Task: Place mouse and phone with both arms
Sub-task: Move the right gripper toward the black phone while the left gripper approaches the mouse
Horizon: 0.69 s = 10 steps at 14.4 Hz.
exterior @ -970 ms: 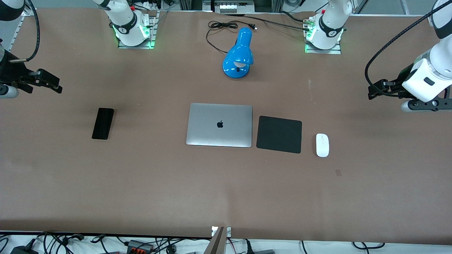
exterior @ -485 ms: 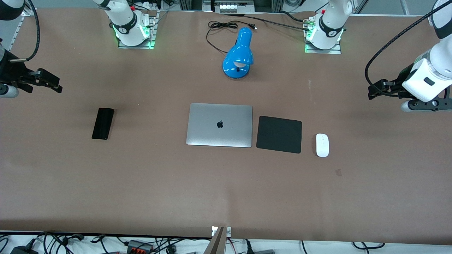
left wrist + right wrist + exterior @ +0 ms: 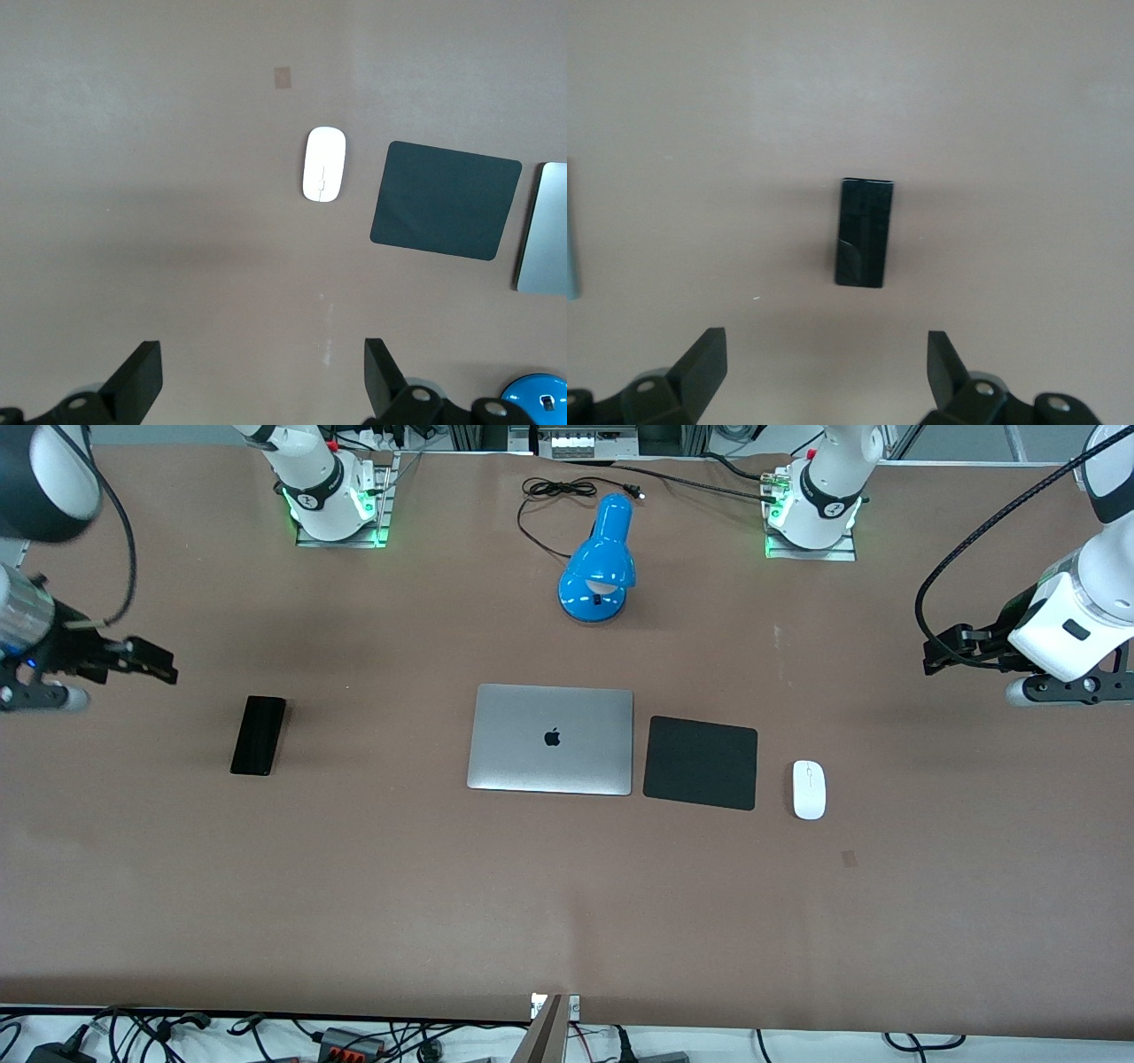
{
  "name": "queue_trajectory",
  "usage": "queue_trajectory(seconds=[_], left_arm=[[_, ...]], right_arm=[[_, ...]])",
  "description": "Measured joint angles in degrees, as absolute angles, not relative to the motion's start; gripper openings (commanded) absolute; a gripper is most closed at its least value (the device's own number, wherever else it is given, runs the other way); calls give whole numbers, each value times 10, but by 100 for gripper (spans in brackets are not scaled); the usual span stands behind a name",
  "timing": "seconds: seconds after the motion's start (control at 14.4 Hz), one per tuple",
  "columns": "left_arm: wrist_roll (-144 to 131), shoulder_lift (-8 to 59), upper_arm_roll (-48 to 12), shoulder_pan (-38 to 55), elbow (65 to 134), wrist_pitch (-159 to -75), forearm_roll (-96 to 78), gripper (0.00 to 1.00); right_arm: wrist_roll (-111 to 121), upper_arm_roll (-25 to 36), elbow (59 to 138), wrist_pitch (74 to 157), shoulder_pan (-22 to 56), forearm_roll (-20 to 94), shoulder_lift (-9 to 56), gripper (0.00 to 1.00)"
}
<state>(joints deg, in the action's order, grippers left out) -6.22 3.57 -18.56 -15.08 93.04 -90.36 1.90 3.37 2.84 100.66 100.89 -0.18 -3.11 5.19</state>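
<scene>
The slim black phone (image 3: 258, 735) lies flat on the brown table toward the right arm's end; the right wrist view shows the phone (image 3: 865, 232) ahead of my open jaws. My right gripper (image 3: 162, 667) hangs open and empty over bare table beside the phone. The white oval mouse (image 3: 809, 789) lies beside the mouse pad toward the left arm's end, and the left wrist view shows the mouse (image 3: 323, 165) too. My left gripper (image 3: 933, 657) hangs open and empty over bare table, apart from the mouse. Both wrist views show wide-spread fingers: left gripper (image 3: 261, 365), right gripper (image 3: 824, 352).
A closed silver laptop (image 3: 550, 739) lies mid-table with a matte black mouse pad (image 3: 700, 763) beside it toward the mouse. A blue desk lamp (image 3: 600, 562) and its black cord (image 3: 554, 491) lie farther from the front camera than the laptop.
My right arm has swung in over the table toward the phone. The left arm, phone and mouse have not moved.
</scene>
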Motion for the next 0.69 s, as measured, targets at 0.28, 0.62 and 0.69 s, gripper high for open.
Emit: queue_trajectory(seconds=[0.28, 0.62, 0.69], left_arm=[[-62, 36, -186, -152, 931, -904, 19, 100], [-62, 57, -185, -153, 933, -903, 19, 100], [-62, 66, -184, -154, 934, -903, 19, 100]], right_arm=[[31, 28, 1015, 1040, -6, -36, 95, 100], [29, 31, 1089, 1134, -11, -36, 110, 100], [29, 31, 1106, 1151, -13, -36, 110, 100]])
